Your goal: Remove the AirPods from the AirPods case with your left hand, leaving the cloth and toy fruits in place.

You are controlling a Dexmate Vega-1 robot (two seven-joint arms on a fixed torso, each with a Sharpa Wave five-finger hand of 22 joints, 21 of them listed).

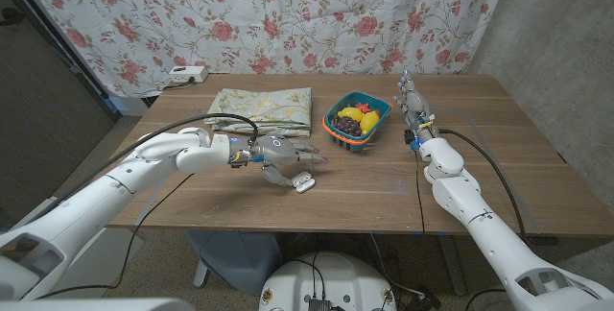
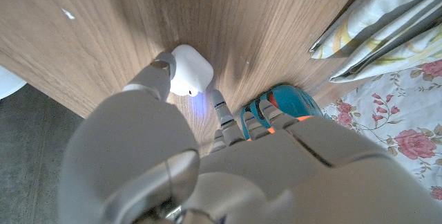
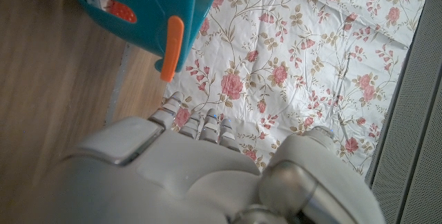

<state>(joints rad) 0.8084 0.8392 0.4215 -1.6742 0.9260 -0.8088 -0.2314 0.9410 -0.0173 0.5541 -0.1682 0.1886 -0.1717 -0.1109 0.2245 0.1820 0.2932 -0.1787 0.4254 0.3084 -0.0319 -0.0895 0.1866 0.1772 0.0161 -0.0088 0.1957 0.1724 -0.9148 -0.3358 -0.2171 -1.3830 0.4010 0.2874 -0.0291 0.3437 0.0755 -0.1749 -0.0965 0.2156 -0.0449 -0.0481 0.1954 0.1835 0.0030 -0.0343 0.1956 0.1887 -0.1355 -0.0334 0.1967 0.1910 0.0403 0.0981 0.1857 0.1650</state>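
Your left hand (image 1: 281, 156) hovers with fingers spread over the small white rounded AirPods case (image 1: 304, 184), a fingertip (image 2: 163, 65) touching its side, bare wooden table (image 1: 365, 191) lying open toward the near edge, while your right hand (image 1: 414, 109) holds nothing.

The head view looks down from above and behind both arms onto the wooden worktop (image 1: 336, 191), facing a flowered curtain (image 1: 288, 13) at the far side — the whole surface fits in frame. The left wrist view sits close behind the left hand (image 2: 207, 175), looking along its palm at the wood from very near; a white AirPods case (image 2: 190, 70), the edge of a teal basket (image 2: 290, 103) and a folded cloth (image 2: 387, 23) appear here and in the head view too. The right wrist view rides just behind the right hand (image 3: 207, 175), facing the same curtain and teal basket — seen close and turned.
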